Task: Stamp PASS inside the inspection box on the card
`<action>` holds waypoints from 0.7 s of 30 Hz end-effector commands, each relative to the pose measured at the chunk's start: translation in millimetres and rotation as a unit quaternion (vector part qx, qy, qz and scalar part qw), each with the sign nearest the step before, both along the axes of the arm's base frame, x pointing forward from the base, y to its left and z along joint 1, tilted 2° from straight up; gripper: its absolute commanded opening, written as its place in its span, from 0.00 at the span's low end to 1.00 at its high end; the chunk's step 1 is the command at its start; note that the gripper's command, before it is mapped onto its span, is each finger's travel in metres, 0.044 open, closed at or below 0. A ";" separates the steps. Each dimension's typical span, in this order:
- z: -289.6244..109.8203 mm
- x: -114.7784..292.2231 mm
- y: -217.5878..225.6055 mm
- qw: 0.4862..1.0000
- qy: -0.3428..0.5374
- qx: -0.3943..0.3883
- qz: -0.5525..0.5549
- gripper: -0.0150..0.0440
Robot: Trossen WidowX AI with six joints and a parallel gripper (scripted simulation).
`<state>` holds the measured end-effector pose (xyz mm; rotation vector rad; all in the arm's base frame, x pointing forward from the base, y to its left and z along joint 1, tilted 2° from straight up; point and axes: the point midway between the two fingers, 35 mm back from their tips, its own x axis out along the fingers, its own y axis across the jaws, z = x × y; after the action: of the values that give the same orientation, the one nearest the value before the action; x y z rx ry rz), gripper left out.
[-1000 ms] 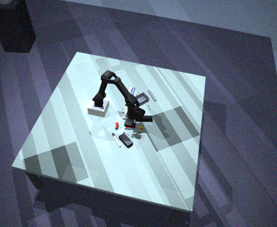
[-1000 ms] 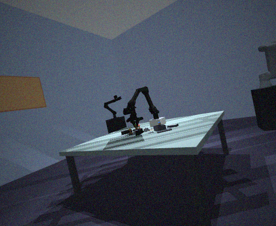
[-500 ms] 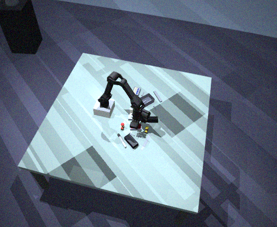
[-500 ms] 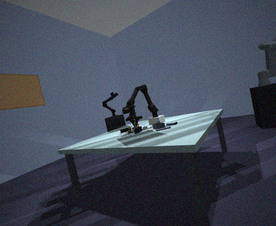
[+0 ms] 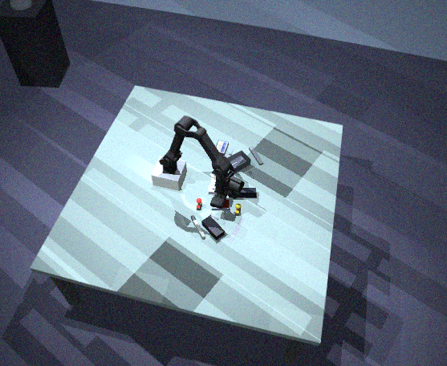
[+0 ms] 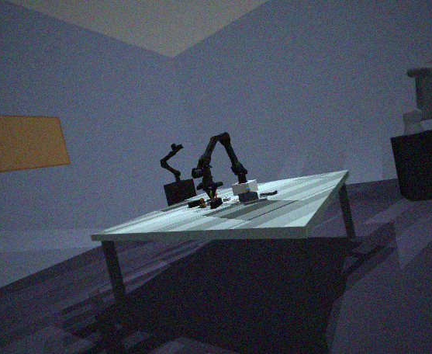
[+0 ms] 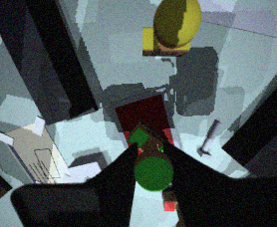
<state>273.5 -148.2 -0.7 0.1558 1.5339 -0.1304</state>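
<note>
The yellow stamp (image 7: 177, 22) and black blocks (image 7: 47, 60) crowd the red pad (image 7: 142, 113), apparently leaving narrow gaps.

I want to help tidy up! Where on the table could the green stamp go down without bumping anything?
The wide striped stretch of the pale table in front of the white marker pen and flat black box is free. It's crowded around the hand, which is gripping the green-knobbed stamp: red-knobbed stamp, yellow-knobbed stamp, dark red ink pad.

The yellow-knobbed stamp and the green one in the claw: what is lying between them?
In the wrist view, the dark red ink pad lies between the yellow stamp and the green-knobbed stamp held in the gripper, with bare table beyond the pad.
</note>
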 end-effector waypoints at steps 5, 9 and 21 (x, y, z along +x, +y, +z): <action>-1.8 0.6 0.8 1.000 -0.002 0.002 0.000 0.25; -2.6 0.6 0.8 1.000 -0.002 0.002 0.000 0.25; -3.4 0.6 0.8 1.000 -0.002 0.002 0.000 0.25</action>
<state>273.1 -148.0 -2.8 0.1564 1.5355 -0.1297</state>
